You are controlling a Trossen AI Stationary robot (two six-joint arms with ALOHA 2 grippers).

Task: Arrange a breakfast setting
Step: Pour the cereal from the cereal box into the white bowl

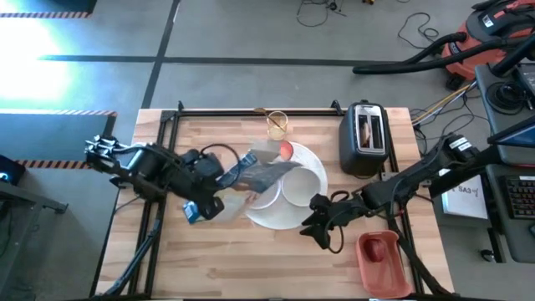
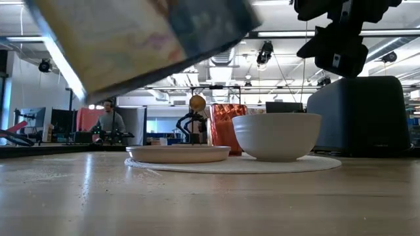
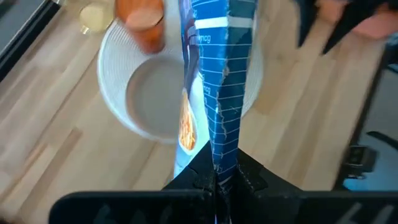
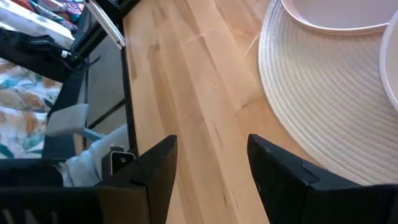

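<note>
The left hand, clamped on a blue packet, holds it tilted above the small white bowl on the round mat; a loose grip or steeper tilt could spill contents past the rim. The right hand, fingers apart and empty, hovers beside the mat and could nudge the second bowl.

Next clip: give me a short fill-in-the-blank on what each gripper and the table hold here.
1. The left gripper has its jaws shut on a ____ box.
2. The right gripper has its jaws ____, holding nothing.
3. The box hangs over a round woven ____ mat.
4. A slice of bread stands in the black ____.

Missing words: blue; open; place; toaster
</note>
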